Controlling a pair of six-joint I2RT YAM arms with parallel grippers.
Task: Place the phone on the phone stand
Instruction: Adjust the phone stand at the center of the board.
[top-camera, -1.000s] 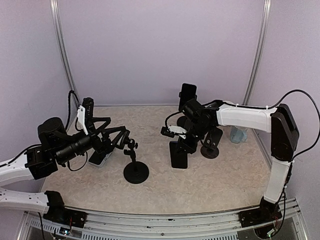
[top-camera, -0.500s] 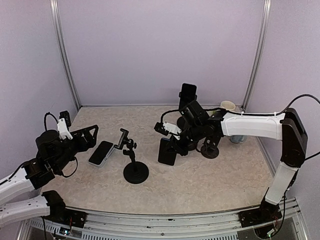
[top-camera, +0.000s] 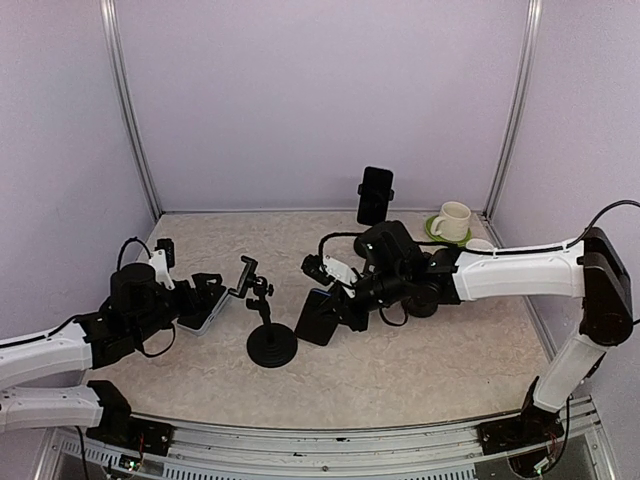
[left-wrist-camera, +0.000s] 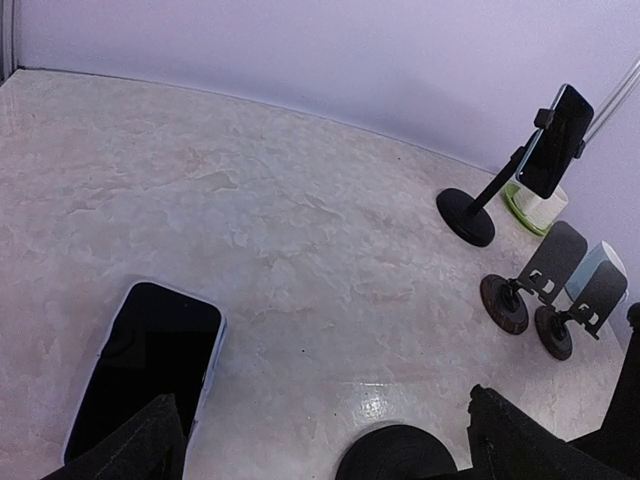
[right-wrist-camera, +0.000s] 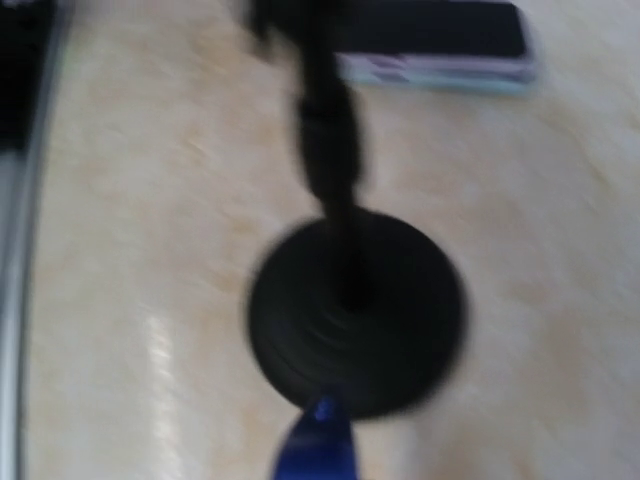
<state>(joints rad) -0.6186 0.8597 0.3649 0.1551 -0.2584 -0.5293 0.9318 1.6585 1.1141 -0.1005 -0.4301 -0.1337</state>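
Observation:
A black phone stand (top-camera: 272, 345) with a round base and a small clamp on top (top-camera: 247, 275) stands left of centre. My right gripper (top-camera: 347, 294) is shut on a dark phone (top-camera: 318, 318), held tilted just right of the stand's base. The right wrist view is blurred: it looks down on the stand's base (right-wrist-camera: 355, 315), and a blue tip of what I hold (right-wrist-camera: 320, 445) pokes in at the bottom. A second phone in a light case (top-camera: 200, 305) (left-wrist-camera: 150, 365) lies flat left of the stand. My left gripper (top-camera: 197, 291) (left-wrist-camera: 335, 445) hangs open beside it, holding nothing.
At the back a taller stand (top-camera: 375, 195) (left-wrist-camera: 555, 140) carries another phone. A cream cup on a green saucer (top-camera: 452, 220) sits at the back right. Two small folding stands (left-wrist-camera: 540, 285) (left-wrist-camera: 590, 305) stand right of centre, partly behind my right arm.
My right gripper carried the dark phone left toward the stand and tilted it. My left arm drew back from the phone lying flat, then came in close to it again.

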